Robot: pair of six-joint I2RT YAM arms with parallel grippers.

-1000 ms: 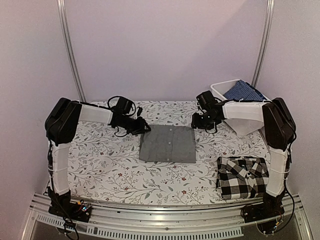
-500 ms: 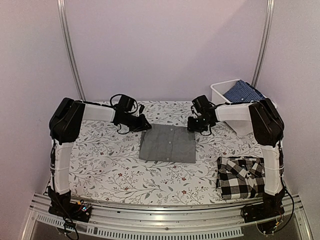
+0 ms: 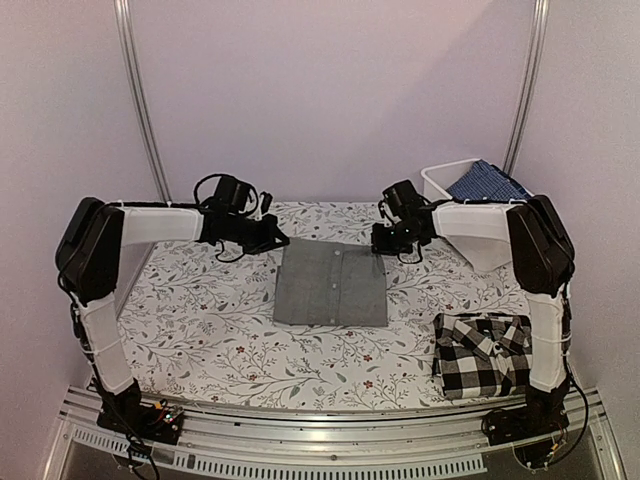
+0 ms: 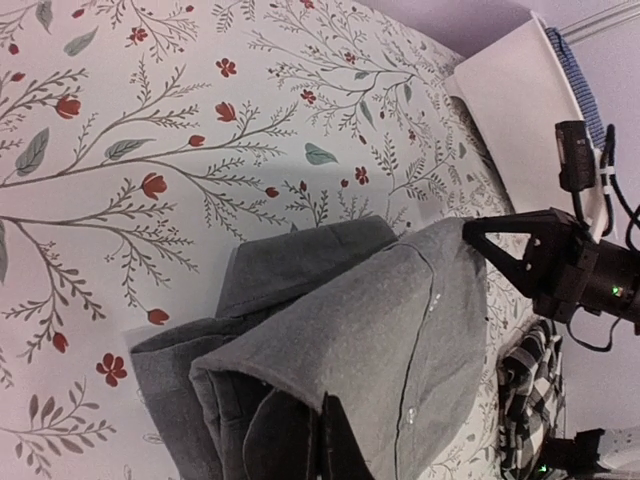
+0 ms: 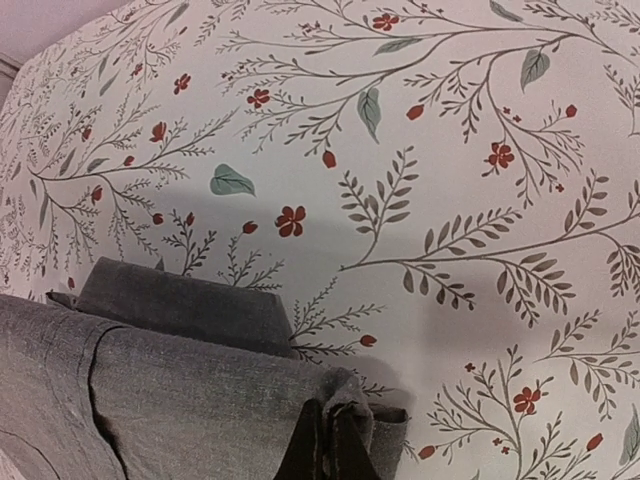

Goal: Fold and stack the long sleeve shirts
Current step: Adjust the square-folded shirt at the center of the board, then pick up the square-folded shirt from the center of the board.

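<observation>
Left gripper (image 3: pixel 270 240) pinching grey shirt (image 3: pixel 330 288) far-left corner | right gripper (image 3: pixel 378 246) pinching its far-right corner | shirt mid-table, far edge lifted | checked shirt (image 3: pixel 484 355) folded, near-right

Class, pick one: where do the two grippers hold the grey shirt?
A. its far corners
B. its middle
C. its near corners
A: the left gripper and right gripper each pinch a far corner of the grey shirt.

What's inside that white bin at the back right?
A blue patterned cloth pokes above the rim of the white bin. Whatever lies beneath the cloth is hidden by it and the bin's walls.
</observation>
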